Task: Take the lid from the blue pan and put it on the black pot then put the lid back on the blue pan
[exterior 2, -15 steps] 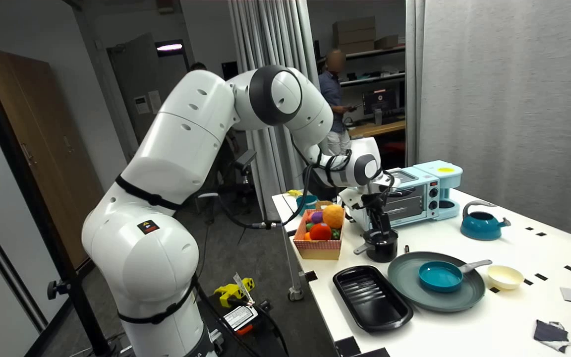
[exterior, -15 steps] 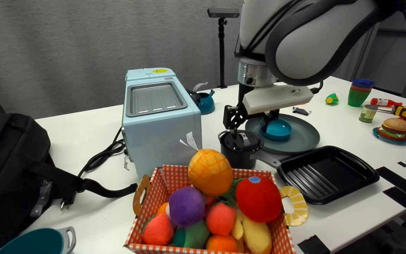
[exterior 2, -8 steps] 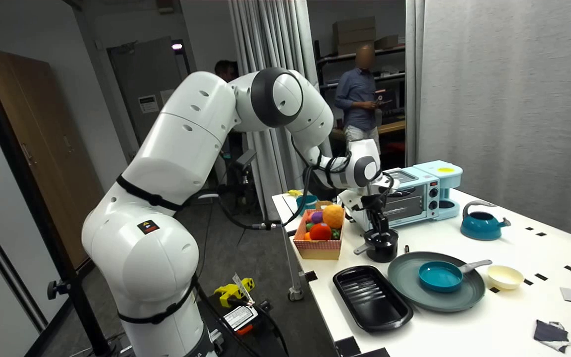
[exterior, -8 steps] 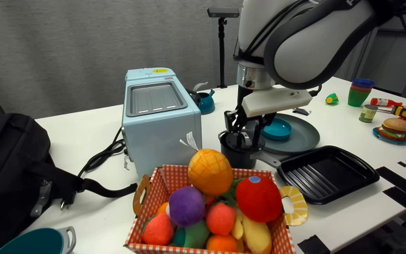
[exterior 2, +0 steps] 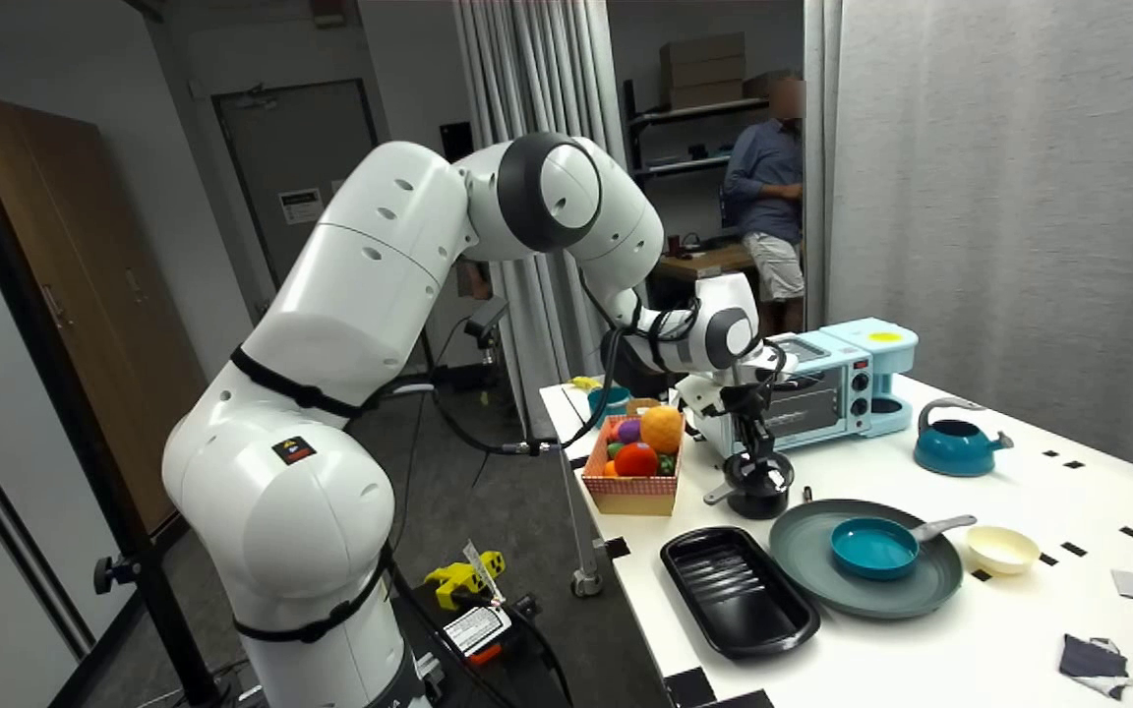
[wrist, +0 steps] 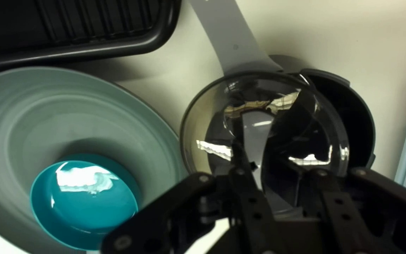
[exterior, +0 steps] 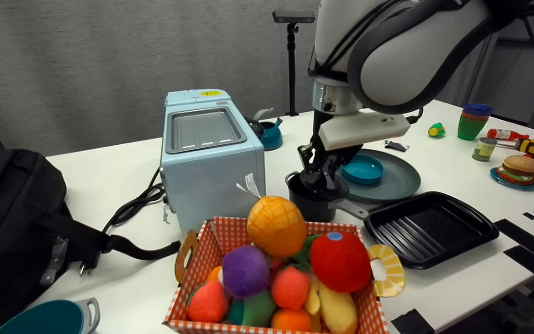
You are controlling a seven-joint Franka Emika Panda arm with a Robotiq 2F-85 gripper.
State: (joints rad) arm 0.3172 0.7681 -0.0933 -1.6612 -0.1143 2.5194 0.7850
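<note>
Wrist view: my gripper (wrist: 261, 160) grasps the lid (wrist: 284, 121) by the grey handle (wrist: 256, 130) across its middle. The lid is round and see-through, thin and dark at the rim, with bright white reflections on its curve; parts of the black pot (wrist: 360, 120) and the pale tabletop (wrist: 382, 35) show through. It is held aslant and off-centre over the pot, a dark crescent of the opening uncovered beside it. Whether the two touch, I can't tell.
</note>
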